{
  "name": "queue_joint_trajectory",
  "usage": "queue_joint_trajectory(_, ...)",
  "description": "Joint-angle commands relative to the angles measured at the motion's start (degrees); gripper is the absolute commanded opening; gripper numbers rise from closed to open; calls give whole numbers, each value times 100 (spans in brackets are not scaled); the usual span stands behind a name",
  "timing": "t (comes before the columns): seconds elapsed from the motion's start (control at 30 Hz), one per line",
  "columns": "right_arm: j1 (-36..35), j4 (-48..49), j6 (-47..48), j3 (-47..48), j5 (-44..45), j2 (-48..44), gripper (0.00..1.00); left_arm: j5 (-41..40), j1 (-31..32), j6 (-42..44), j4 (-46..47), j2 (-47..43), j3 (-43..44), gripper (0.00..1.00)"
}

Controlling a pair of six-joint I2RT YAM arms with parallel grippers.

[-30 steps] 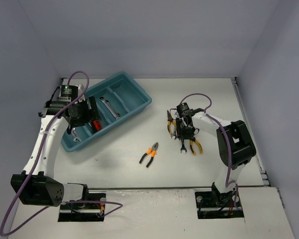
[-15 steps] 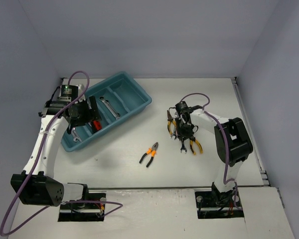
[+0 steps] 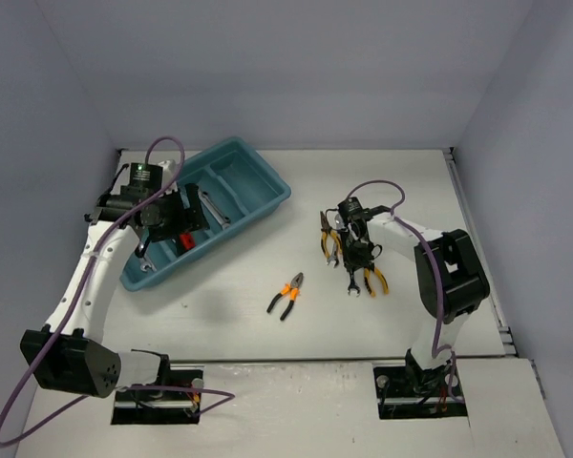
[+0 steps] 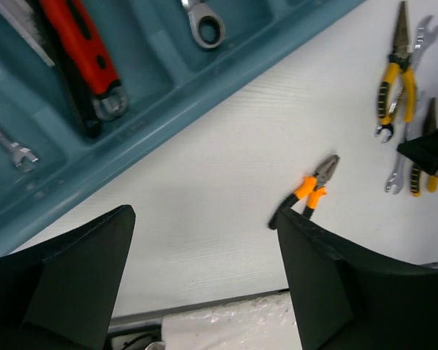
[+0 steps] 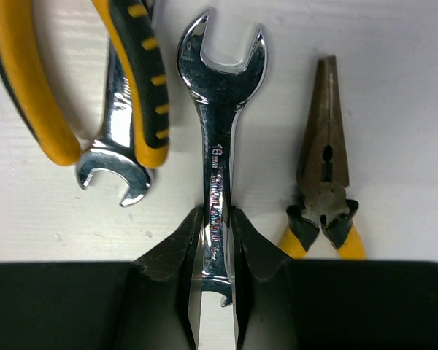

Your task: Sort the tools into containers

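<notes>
The teal tray (image 3: 258, 186) lies at the back left; in the left wrist view it (image 4: 204, 80) holds a red-handled adjustable wrench (image 4: 84, 51) and silver wrenches (image 4: 204, 25). My left gripper (image 3: 184, 224) hangs above the tray's near side, open and empty (image 4: 204, 292). Orange-handled pliers (image 3: 288, 294) lie alone mid-table, also in the left wrist view (image 4: 306, 193). My right gripper (image 3: 351, 256) is shut on a silver 16 mm wrench (image 5: 219, 146) at its shank (image 5: 215, 248), low over the table among the tool pile.
Beside the held wrench lie yellow-and-black pliers (image 5: 73, 80) over a smaller silver wrench (image 5: 117, 160) on its left, and yellow-handled needle-nose pliers (image 5: 325, 168) on its right. The table's near edge shows in the left wrist view (image 4: 204, 310).
My left arm has moved slightly right over the tray. My right gripper has stayed on the tool pile, barely shifted.
</notes>
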State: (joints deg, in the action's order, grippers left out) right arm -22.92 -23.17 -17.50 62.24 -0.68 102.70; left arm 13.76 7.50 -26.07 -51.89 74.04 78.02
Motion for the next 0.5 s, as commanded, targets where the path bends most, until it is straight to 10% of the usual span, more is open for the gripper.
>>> queue_joint_trajectory(0.0, 15, -649, 62, -287, 342, -244, 0, 635, 346, -375, 971, -122, -250, 76)
queue_joint_trajectory(0.47, -418, -650, 150, 197, -322, -1166, 0, 1274, 1350, -1582, 3635, 106, -1344, 76)
